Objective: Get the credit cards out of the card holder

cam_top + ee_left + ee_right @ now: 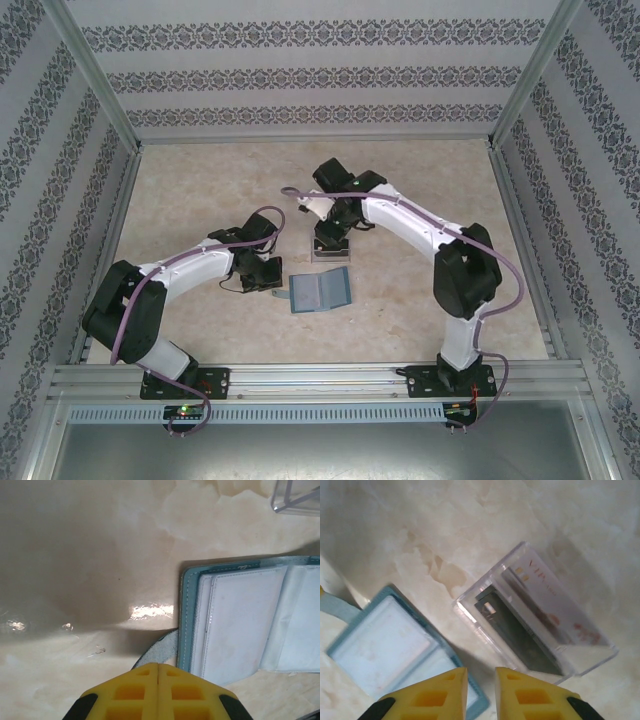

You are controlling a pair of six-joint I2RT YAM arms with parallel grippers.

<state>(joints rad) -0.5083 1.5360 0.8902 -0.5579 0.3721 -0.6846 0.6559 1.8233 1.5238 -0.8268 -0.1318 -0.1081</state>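
Observation:
The teal-blue card holder (320,290) lies open on the table, its pale sleeves facing up (240,625); I cannot tell whether cards sit in them. My left gripper (158,666) is shut, its tips over the holder's grey side tab (162,647) at the left edge. Just beyond the holder stands a clear plastic box (540,630) with two credit cards in it, a dark one (520,635) and a pale one with red print (560,612). My right gripper (481,672) hangs above the gap between box and card holder (380,650), slightly open with nothing between its fingers.
The beige marbled table (200,190) is fenced by metal rails and patterned walls (60,150). The clear box (331,255) lies under the right wrist (335,225). A corner of the box (295,500) shows at the top right of the left wrist view.

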